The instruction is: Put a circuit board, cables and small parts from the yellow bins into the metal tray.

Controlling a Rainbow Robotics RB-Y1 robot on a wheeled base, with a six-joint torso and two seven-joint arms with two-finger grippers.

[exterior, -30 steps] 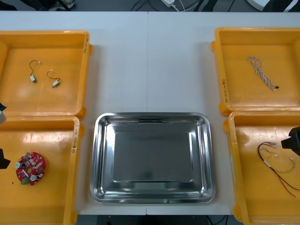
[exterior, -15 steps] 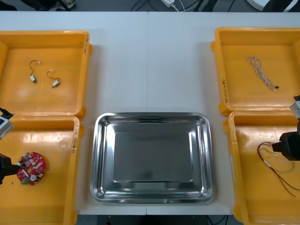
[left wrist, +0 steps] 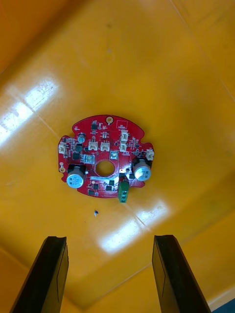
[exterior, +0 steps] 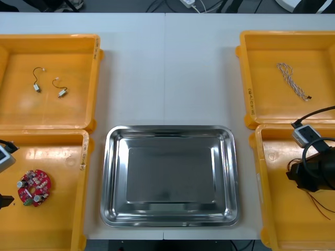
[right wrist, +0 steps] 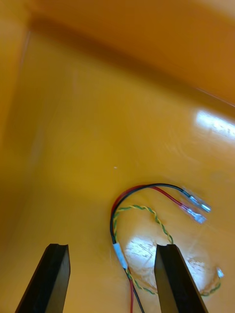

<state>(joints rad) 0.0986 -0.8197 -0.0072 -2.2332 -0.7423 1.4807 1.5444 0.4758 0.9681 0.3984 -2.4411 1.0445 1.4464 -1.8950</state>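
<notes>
A round red circuit board [exterior: 34, 188] lies in the near left yellow bin [exterior: 63, 162]. My left gripper [left wrist: 111, 274] hangs open above it, and the circuit board [left wrist: 105, 156] sits just ahead of the fingers. In the front view the left gripper [exterior: 4, 200] is at the table's left edge. My right gripper [exterior: 301, 175] is down in the near right bin [exterior: 277, 214], covering part of the red and yellow cable [exterior: 316, 201]. The right gripper [right wrist: 111, 279] is open, with the cable [right wrist: 147, 215] looping ahead of and between its fingers. The metal tray [exterior: 170, 128] is bare.
Two small metal parts [exterior: 36, 87] with short wires lie in the far left bin [exterior: 52, 41]. A twisted blue and white cable [exterior: 293, 81] lies in the far right bin [exterior: 261, 52]. The bins' walls stand close around both grippers.
My right gripper has moved left and down into the near right bin, over the red and yellow cable. The left gripper has shifted slightly toward the table's near edge beside the board.
</notes>
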